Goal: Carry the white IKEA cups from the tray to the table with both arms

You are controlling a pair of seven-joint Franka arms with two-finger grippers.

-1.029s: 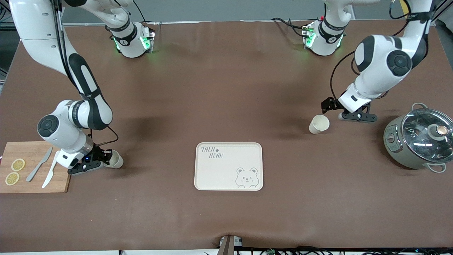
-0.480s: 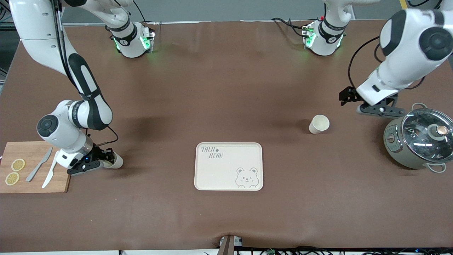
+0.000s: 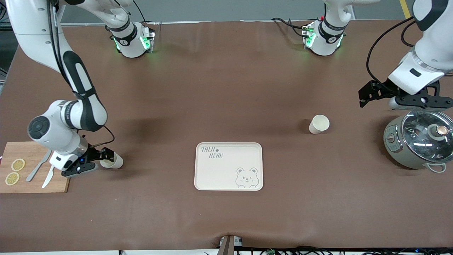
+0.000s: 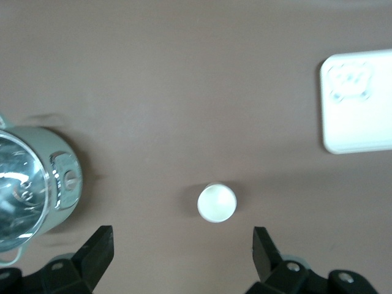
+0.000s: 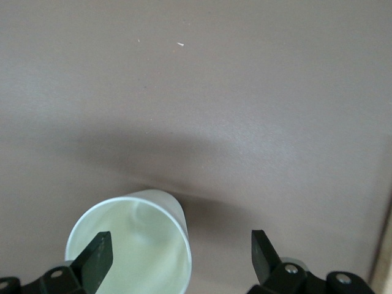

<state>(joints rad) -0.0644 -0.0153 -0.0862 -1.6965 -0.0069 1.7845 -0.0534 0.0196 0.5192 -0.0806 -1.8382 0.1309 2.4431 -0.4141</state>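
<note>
One white IKEA cup (image 3: 319, 124) stands upright on the brown table between the tray and the pot; it also shows in the left wrist view (image 4: 217, 203). My left gripper (image 3: 366, 94) (image 4: 182, 246) is open and empty, up in the air over the table beside the pot, apart from that cup. The second white cup (image 3: 113, 161) stands beside the cutting board. My right gripper (image 3: 106, 157) (image 5: 180, 254) is open and low at this cup (image 5: 131, 245); one finger (image 5: 98, 256) overlaps its rim and the other stands clear of it.
A cream bear-printed tray (image 3: 228, 166) lies in the middle, nearer to the front camera. A grey pot with a glass lid (image 3: 417, 141) stands at the left arm's end. A wooden board (image 3: 33, 152) with knives and lemon slices lies at the right arm's end.
My left gripper has risen and drawn away from its cup toward the pot. My right gripper has opened and risen a little at the other cup. Both cups stay put.
</note>
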